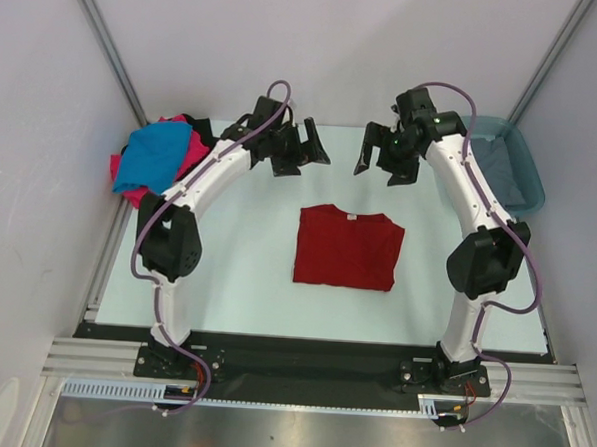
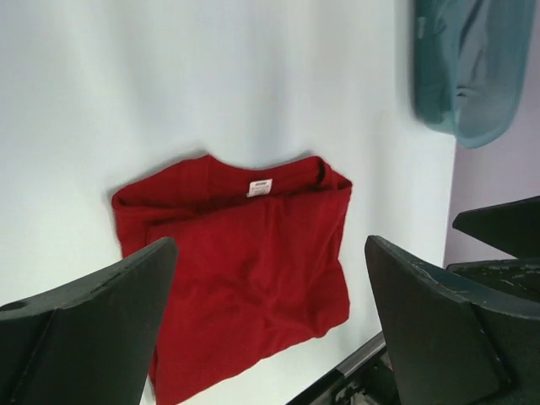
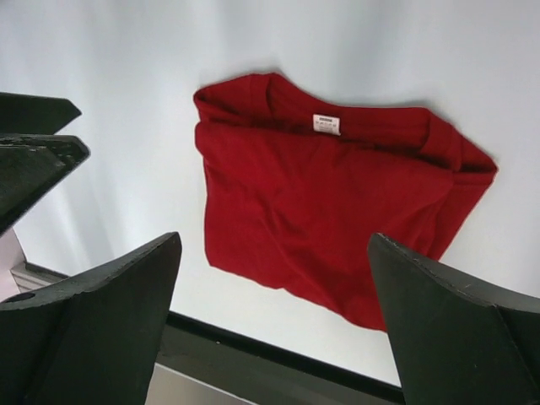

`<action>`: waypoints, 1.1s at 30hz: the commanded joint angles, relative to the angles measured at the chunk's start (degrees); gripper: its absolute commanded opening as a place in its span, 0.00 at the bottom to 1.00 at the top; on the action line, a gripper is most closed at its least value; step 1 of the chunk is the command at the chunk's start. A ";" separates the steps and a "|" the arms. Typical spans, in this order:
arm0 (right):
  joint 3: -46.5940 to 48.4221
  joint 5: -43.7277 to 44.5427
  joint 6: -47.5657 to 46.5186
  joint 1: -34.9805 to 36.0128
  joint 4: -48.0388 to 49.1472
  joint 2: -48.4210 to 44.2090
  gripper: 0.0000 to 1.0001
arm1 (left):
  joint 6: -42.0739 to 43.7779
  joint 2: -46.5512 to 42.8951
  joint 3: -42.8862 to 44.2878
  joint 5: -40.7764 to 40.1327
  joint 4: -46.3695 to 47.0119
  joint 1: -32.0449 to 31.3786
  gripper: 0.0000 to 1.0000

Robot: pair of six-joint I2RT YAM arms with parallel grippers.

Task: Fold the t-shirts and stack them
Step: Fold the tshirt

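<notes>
A red shirt (image 1: 347, 248), folded to a near square, lies flat at the middle of the pale tabletop (image 1: 225, 280), its collar edge toward the far wall and a white neck tag (image 1: 349, 217) showing. Bare surface shows along all 4 of its edges. It touches nothing and sits well apart from the other cloth.

Above its far edge 2 arms arch inward from the near corners. The left pincer (image 1: 300, 154) and the right pincer (image 1: 382, 160) hang in the air side by side, near each other but not touching. Both are spread wide and hold nothing. Each wrist view looks down between dark fingers at the red shirt (image 2: 236, 261) (image 3: 337, 211), with the left pincer (image 2: 270, 245) and right pincer (image 3: 274, 240) well above the cloth.

At the far left corner, against the wall, a loose pile holds a blue shirt (image 1: 160, 156) on top, a pink shirt (image 1: 130, 187) beneath it and a black shirt (image 1: 198, 128) behind. At the far right corner a teal tub (image 1: 536, 181) holds a grey shirt (image 1: 497, 166).

Plain white walls (image 1: 44, 120) close in 3 sides. A metal rail (image 1: 301, 376) carrying both arm bases runs along the near edge.
</notes>
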 commanded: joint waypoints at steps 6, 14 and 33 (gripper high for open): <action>-4.37 2.03 -1.25 2.17 3.60 -4.48 1.00 | 1.23 -8.73 -8.16 -7.59 -1.44 -1.44 1.00; -9.09 7.04 2.78 5.15 2.02 -5.09 1.00 | -0.78 -19.72 -23.96 -8.23 4.62 -3.11 1.00; -23.54 19.97 9.48 17.11 7.12 -8.89 1.00 | 0.27 -33.70 -37.09 -9.29 6.20 -6.45 1.00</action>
